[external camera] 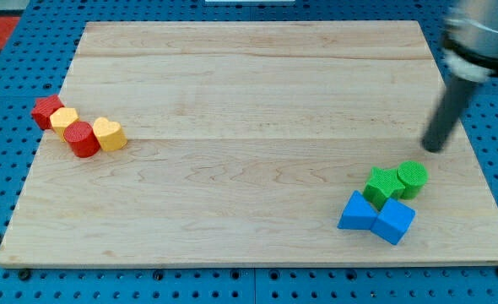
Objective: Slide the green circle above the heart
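Observation:
The green circle (413, 178) sits near the view's lower right, touching a green star-shaped block (383, 185) on its left. The yellow heart (109, 134) lies at the view's left, at the right end of a row of blocks. My tip (435, 148) is just above and slightly right of the green circle, a short gap away from it. The rod rises from it toward the view's upper right.
A blue triangle (357, 213) and a blue cube (394, 221) lie just below the green blocks. By the heart are a red cylinder (81, 139), a yellow block (63, 120) and a red star-like block (46, 111). The wooden board (249, 93) lies on blue pegboard.

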Tool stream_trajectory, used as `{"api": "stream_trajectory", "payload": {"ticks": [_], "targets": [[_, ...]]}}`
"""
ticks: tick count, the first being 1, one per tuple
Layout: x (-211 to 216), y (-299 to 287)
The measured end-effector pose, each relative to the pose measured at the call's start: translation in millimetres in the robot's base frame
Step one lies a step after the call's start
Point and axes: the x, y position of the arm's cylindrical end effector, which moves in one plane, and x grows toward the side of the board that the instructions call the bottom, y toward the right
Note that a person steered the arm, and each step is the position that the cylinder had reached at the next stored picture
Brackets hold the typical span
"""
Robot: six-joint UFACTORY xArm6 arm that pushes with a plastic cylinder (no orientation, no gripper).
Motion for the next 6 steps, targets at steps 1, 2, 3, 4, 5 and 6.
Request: {"api": "stream_trajectory", "payload": {"ticks": [1, 2, 3, 4, 5, 6], "targets": [[39, 17], [43, -50], [24, -132], [-3, -201], [-23, -252], [-23, -206]]}}
